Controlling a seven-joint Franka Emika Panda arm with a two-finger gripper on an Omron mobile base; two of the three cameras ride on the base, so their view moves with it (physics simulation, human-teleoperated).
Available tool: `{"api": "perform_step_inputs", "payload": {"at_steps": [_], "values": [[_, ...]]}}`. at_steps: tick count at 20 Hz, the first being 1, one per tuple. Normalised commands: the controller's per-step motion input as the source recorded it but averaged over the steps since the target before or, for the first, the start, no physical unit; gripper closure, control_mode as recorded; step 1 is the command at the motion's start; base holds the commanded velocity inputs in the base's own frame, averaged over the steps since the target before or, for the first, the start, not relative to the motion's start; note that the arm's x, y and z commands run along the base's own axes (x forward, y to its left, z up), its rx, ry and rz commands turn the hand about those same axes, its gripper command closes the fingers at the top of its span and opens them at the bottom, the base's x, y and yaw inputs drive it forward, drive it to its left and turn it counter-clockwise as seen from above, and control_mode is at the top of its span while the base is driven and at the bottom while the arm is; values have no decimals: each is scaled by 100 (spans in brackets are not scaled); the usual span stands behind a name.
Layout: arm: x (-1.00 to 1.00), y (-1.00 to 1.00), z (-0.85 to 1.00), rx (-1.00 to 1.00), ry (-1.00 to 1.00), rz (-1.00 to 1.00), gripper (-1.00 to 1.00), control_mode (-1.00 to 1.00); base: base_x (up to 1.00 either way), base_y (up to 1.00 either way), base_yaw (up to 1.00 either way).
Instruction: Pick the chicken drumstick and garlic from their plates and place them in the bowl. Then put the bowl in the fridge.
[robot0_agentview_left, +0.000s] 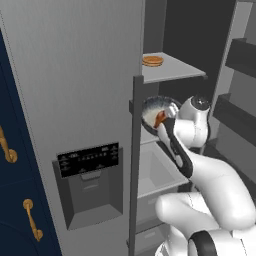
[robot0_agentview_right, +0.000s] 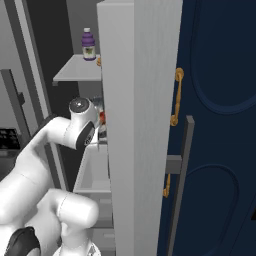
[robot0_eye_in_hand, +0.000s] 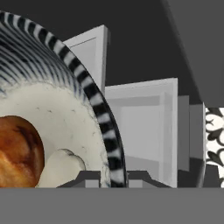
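The bowl (robot0_agentview_left: 156, 107) hangs tilted inside the open fridge (robot0_agentview_left: 75, 75), just above a pale drawer. My gripper (robot0_agentview_left: 167, 117) is shut on its rim. In the hand view the striped rim of the bowl (robot0_eye_in_hand: 94, 94) passes between my fingertips (robot0_eye_in_hand: 89, 176), with my gripper (robot0_eye_in_hand: 114, 177) clamped on it. The glossy brown chicken drumstick (robot0_eye_in_hand: 17, 153) and the pale garlic (robot0_eye_in_hand: 61, 166) lie together in the bowl. The drumstick (robot0_agentview_left: 159, 119) shows as a reddish spot in the left base view. From the right, the open fridge door (robot0_agentview_right: 135, 100) hides most of the bowl (robot0_agentview_right: 98, 105). The plates are out of view.
A grey shelf (robot0_agentview_left: 175, 70) above the bowl carries a round orange-brown food item (robot0_agentview_left: 152, 60). A purple bottle (robot0_agentview_right: 89, 44) stands on the same shelf. White drawers (robot0_eye_in_hand: 144, 127) sit below the bowl. The open door's racks (robot0_agentview_left: 240, 100) stand to the right. A dispenser panel (robot0_agentview_left: 90, 160) is on the closed door.
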Motion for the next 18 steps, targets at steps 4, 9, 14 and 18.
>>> {"api": "perform_step_inputs", "payload": {"at_steps": [4,9,14,18], "values": [[61,-8,-17,0,3,0,100,-100,0,0,0],[62,0,-44,0,7,0,100,-100,0,0,0],[54,0,-38,-1,0,0,100,-100,0,0,0],[19,5,-3,0,-2,0,-100,-100,0,0,0]]}}
